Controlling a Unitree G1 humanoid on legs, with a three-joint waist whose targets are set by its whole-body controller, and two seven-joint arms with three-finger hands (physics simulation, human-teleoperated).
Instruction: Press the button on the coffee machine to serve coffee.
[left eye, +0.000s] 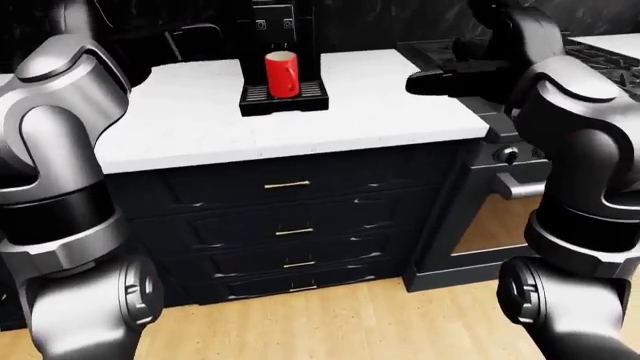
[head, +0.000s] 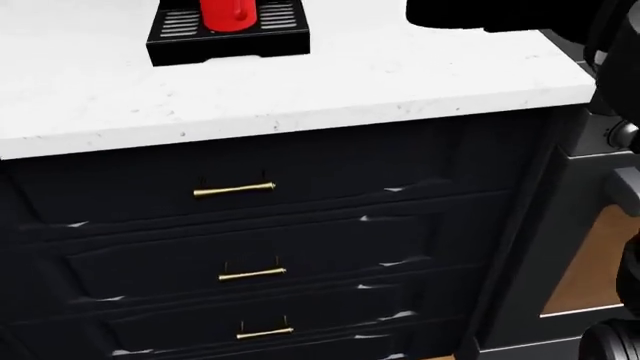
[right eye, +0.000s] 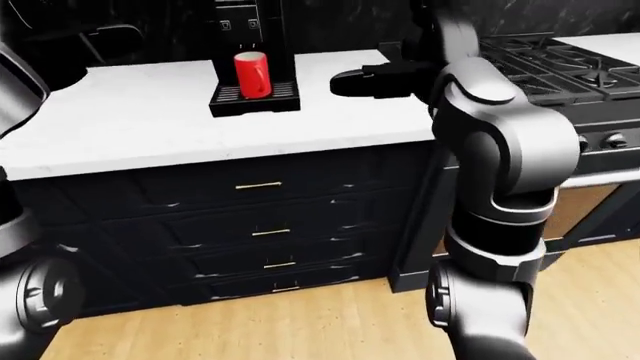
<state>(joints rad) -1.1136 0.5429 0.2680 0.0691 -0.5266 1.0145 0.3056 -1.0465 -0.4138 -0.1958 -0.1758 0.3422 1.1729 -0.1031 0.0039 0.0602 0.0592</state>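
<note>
The black coffee machine (left eye: 275, 22) stands at the far side of the white counter (left eye: 380, 112), with small buttons (left eye: 262, 25) on its face. A red mug (left eye: 281, 73) sits on its drip tray (head: 228, 36). My right hand (left eye: 440, 81) hovers over the counter to the right of the machine, pointing left, well apart from the mug and empty. It is a dark shape whose fingers I cannot make out. My left arm (left eye: 55, 135) fills the left edge of the left-eye view, and its hand shows at the top left.
Dark drawers with brass handles (head: 234, 190) run below the counter. A stove with burners (right eye: 560, 60), knobs (right eye: 612, 140) and an oven door (left eye: 495, 225) adjoins the counter on the right. Wooden floor (left eye: 330, 322) lies below.
</note>
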